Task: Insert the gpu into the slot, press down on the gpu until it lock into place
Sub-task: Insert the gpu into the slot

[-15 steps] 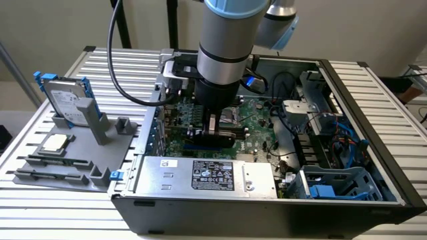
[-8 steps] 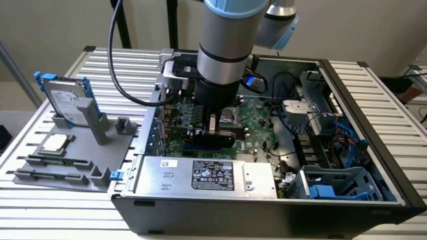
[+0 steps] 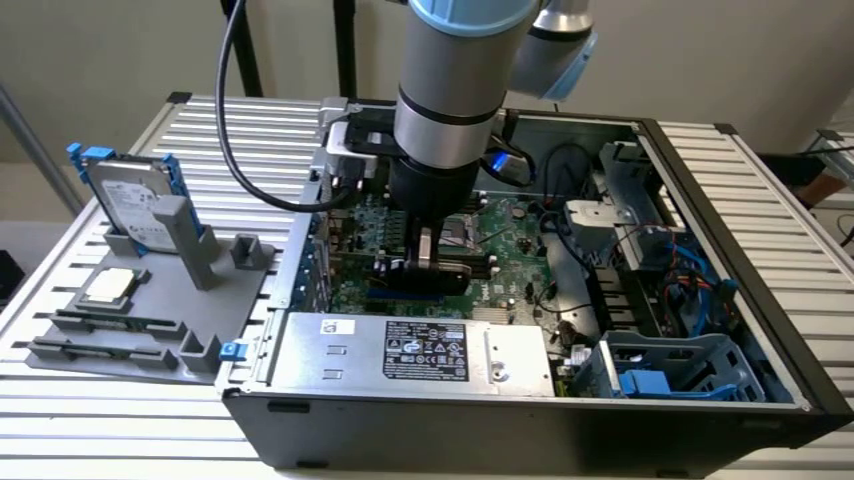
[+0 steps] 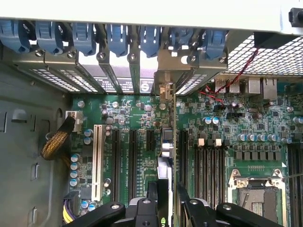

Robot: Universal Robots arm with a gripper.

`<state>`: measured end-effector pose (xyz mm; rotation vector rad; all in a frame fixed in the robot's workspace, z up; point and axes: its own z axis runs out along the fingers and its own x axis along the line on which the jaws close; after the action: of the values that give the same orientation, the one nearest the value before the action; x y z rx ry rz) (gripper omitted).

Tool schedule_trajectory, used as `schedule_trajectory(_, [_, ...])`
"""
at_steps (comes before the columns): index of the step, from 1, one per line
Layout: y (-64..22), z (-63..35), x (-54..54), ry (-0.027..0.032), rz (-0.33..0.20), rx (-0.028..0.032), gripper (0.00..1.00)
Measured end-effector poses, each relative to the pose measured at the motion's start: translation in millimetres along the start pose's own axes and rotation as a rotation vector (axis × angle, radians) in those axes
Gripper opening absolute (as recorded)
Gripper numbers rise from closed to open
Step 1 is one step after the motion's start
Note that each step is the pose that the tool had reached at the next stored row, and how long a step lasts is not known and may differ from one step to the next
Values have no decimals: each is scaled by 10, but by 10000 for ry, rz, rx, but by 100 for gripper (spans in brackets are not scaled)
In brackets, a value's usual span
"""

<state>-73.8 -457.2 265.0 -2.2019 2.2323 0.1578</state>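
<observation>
The gpu (image 4: 166,142) shows edge-on as a thin black card standing upright on the green motherboard (image 4: 137,118), with its metal end bracket (image 4: 165,78) up against the case's rear openings. My gripper (image 4: 168,201) is shut on the gpu's top edge, one finger (image 4: 152,196) on each side of it. In the exterior view the gripper (image 3: 427,262) reaches straight down into the open case and the gpu (image 3: 424,275) sits low on the board. A short stretch of the blue slot (image 3: 390,297) peeks out beneath the card; the rest is hidden.
A silver labelled power-supply box (image 3: 414,350) fills the case's near side. Black memory slots (image 4: 210,163), a CPU socket (image 4: 255,191), a white slot (image 4: 98,161) and blue bracket clips (image 4: 118,38) surround the card. A grey parts tray (image 3: 254,290) with a hard drive (image 3: 134,200) stands beside the case.
</observation>
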Motion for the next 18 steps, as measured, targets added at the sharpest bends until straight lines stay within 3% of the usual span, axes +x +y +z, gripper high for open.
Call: schedule_trajectory(18, [11,41,2,1,-1,2,26])
